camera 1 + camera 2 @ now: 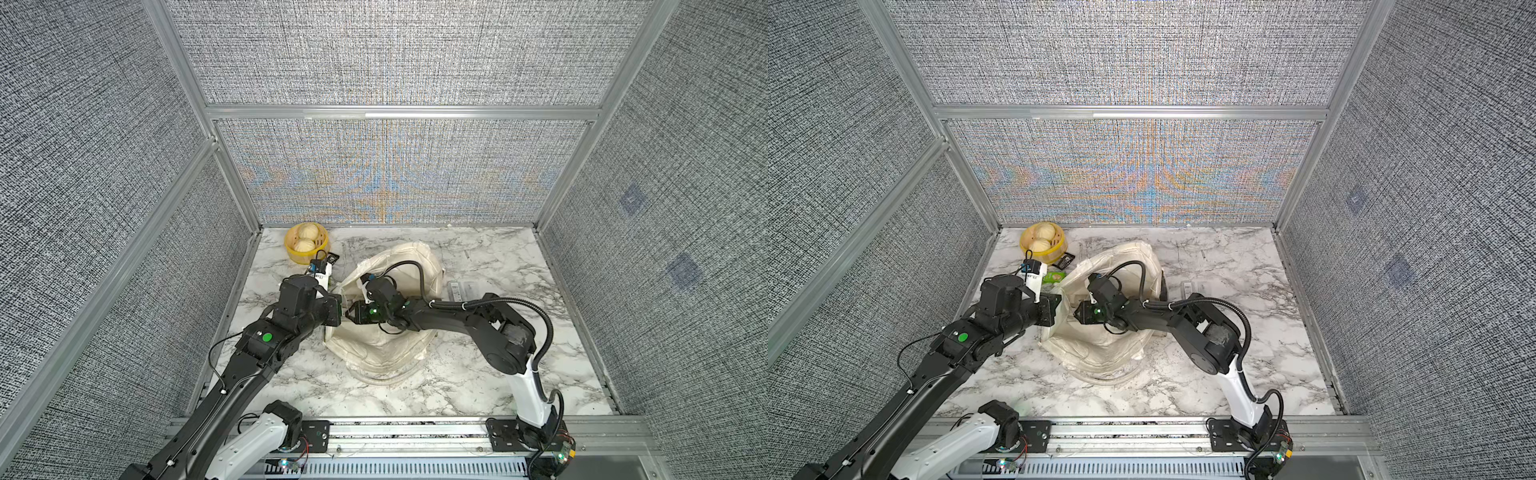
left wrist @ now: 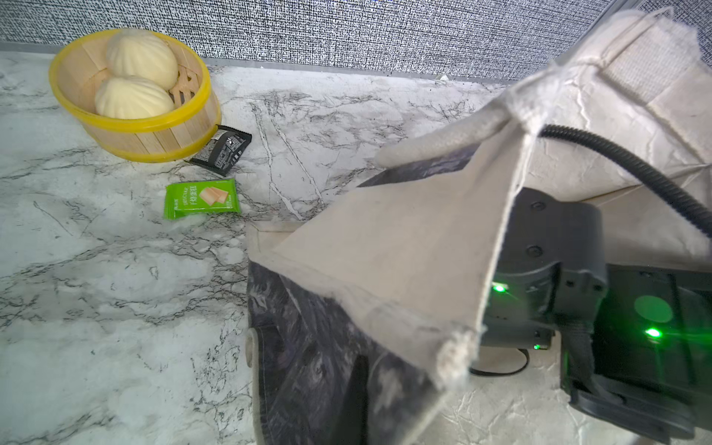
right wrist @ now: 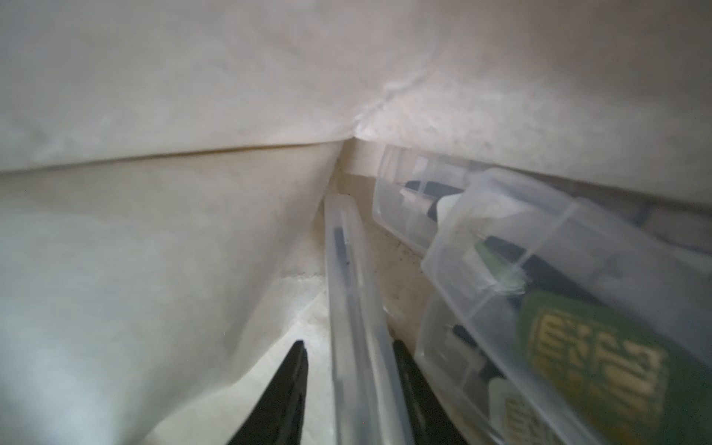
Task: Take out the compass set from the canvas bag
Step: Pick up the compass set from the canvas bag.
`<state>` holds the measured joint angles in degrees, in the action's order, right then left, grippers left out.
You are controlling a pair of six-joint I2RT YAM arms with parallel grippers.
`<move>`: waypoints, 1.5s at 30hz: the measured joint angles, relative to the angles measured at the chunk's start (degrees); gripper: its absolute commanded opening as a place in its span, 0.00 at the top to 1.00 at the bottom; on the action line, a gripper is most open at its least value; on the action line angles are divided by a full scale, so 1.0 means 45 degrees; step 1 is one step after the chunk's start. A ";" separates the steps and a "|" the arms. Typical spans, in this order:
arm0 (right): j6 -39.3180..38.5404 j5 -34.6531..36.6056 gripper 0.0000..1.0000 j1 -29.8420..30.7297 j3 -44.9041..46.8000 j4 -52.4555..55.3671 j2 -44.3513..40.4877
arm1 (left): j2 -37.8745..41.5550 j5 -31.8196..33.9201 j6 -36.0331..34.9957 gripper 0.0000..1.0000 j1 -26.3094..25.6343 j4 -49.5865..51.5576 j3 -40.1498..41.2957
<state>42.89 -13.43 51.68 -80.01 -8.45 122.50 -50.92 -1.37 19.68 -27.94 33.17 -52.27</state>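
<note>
Right claw (image 3: 346,343) is deep in the canvas bag (image 1: 395,353), fingers apart, straddling a slim clear case (image 3: 352,269) stood on edge in a bottom corner. That case is my guess for the compass set. One finger touches it and the other shows a gap, so there's no grip yet. Left claw (image 1: 336,309) is clamped tight on the bag's rim, holding the mouth up.

Now the dangers! Slick plastic, pinched on a thin edge, could squirt out as the fingers close. The outer finger sits close to the lining, so it may catch cloth along with the case. Bigger cases sit just beside the slim one, so they might drag along, or this may simply be the wrong one. And if the left claw loses the rim, the floppy mouth drops onto the right arm.

The count:
- one bag
- two claws
- at least three clear cases inside it, counting the green-labelled one (image 3: 558,277) and another behind (image 3: 416,200)
- one more clear case (image 1: 461,289) out on the counter (image 1: 478,374)
- one yellow basket (image 2: 154,148) holding two buns (image 2: 140,52)
- one black packet (image 2: 223,152) and one green packet (image 2: 202,198)
</note>
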 measured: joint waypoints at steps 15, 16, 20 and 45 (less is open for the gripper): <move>-0.0670 0.0039 0.88 -0.0034 0.0180 0.0835 -0.0889 | 0.0005 0.0228 -0.0039 1.00 -0.0019 0.0019 0.0000; -0.0724 0.0044 0.88 -0.0034 0.0185 0.0923 -0.0962 | 0.0005 0.0243 -0.0039 1.00 -0.0019 0.0019 0.0000; -0.0884 0.0204 0.90 -0.0029 0.0039 0.1467 -0.1137 | 0.0005 0.0316 -0.0039 1.00 -0.0019 0.0024 -0.0024; -0.3512 0.1132 0.91 -0.0185 0.1248 0.6543 -0.7402 | 0.0005 0.1078 0.0175 1.00 -0.0019 0.0049 -0.0189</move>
<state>27.09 -8.34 50.85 -74.39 20.99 89.19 -50.89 3.49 20.47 -28.03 33.39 -53.12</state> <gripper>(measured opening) 0.179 0.049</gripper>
